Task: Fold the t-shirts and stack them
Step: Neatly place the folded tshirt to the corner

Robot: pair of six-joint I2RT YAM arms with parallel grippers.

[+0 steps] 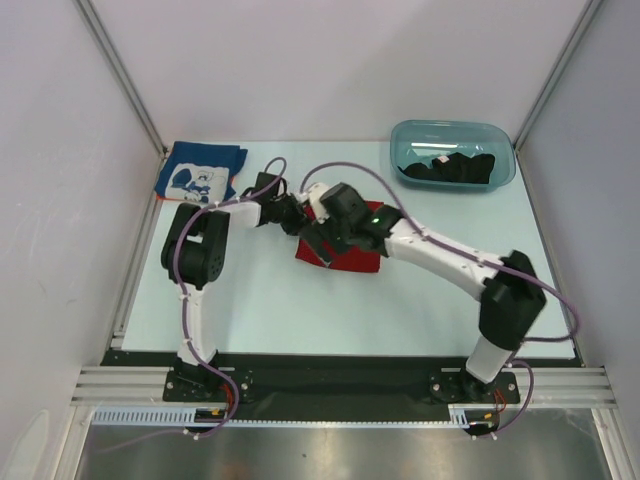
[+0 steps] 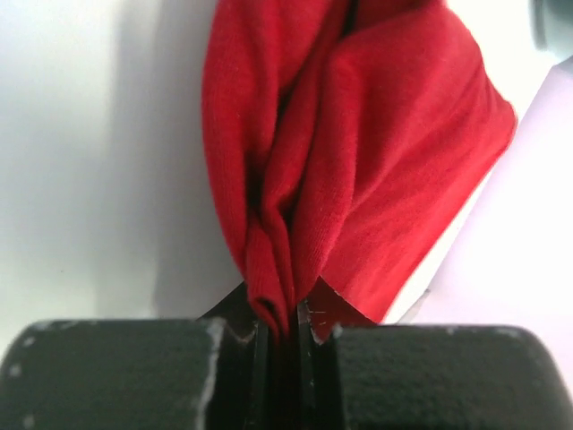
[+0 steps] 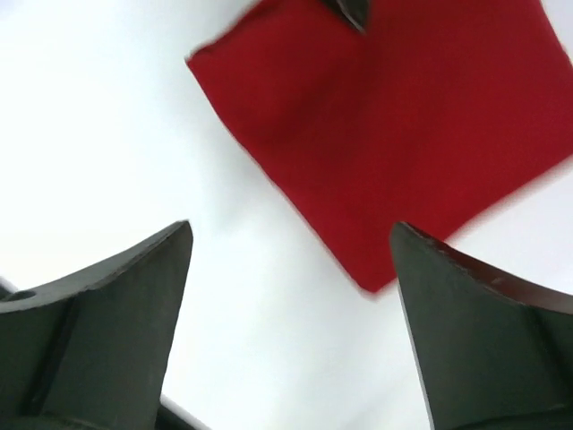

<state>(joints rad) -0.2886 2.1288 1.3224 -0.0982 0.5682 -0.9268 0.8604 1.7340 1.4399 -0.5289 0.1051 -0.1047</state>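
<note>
Red tee (image 1: 352, 259): plain, folded to a flat rough square, mid-desk (image 1: 300, 310); one corner gathered into pleats, pinched in the left pincer (image 2: 285, 333).
Blue tee (image 1: 203, 172): folded, white graphic up, far-left corner.
Black tee (image 1: 450, 167): crumpled inside the tub (image 1: 452, 124), far right.

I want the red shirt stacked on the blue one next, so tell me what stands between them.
No loose thing does. The left tool is shut on the red shirt at its edge, and only the left arm crosses the table between that and the blue shirt.
</note>
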